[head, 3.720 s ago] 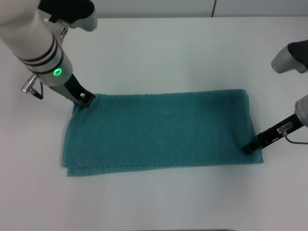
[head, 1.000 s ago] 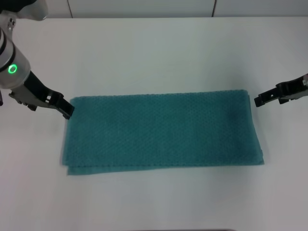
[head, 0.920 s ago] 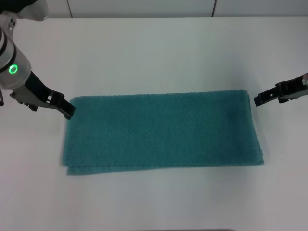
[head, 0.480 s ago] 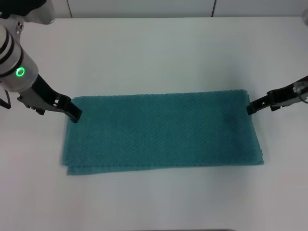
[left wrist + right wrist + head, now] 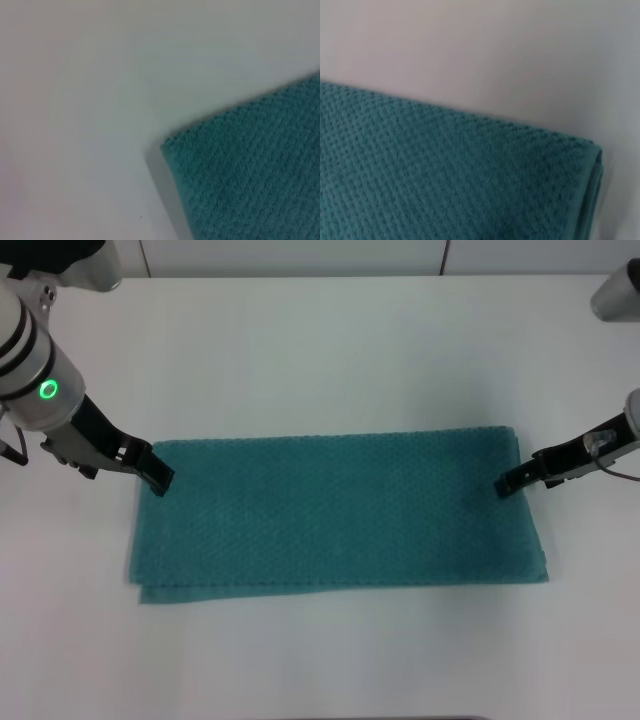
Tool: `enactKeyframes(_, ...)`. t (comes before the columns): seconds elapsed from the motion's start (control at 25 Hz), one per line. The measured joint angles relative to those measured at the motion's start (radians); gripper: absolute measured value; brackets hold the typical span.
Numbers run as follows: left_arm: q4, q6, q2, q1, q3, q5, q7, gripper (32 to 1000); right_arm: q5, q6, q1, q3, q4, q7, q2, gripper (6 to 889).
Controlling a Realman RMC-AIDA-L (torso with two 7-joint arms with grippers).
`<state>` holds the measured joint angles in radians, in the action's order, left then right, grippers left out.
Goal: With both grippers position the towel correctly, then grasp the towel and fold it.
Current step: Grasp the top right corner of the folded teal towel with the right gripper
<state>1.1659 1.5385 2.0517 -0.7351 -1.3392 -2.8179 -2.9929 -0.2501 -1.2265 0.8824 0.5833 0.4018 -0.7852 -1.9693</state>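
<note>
Towel: the teal towel is lying flat at the centre of the white surface, long side running from nine o'clock to three o'clock, with a lower layer showing along its six o'clock edge.
Left gripper: the left gripper is sitting at the towel's ten o'clock corner, its black tip well above the cloth; whether it is wide or narrow, I cannot tell.
Right gripper: the right gripper is reaching in from three o'clock, its tip lying over the towel's short edge near the two o'clock corner; its width cannot be told either.
Left wrist view: a towel corner is resting on the bare surface.
Right wrist view: a doubled corner is perhaps showing two layers.
</note>
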Motion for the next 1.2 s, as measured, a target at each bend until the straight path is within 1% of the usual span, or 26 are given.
enactKeyframes(0.4, 0.0, 0.0, -0.0007, -0.003, 0.0, 0.0, 0.0, 918, 0.0, 0.063, 0.003, 0.0, -0.046, -0.005, -0.004, 853)
enactKeyframes(0.64, 0.0, -0.002, -0.0008, -0.003, 0.0, 0.0, 0.002, 919, 0.0, 0.088, 0.003, 0.0, -0.047, -0.007, -0.023, 853)
enactKeyframes(0.76, 0.0, -0.002, -0.0013, -0.003, 0.0, 0.008, 0.002, 919, 0.0, 0.105, 0.003, 0.0, -0.052, -0.007, -0.027, 853)
enactKeyframes(0.92, 0.0, -0.003, -0.0024, -0.003, 0.0, 0.012, 0.002, 919, 0.0, 0.125, 0.003, 0.0, -0.072, -0.01, -0.028, 852)
enactKeyframes(1.2, 0.0, -0.003, -0.0023, -0.004, 0.0, 0.012, 0.002, 919, 0.0, 0.128, 0.003, 0.0, -0.073, -0.014, -0.027, 852)
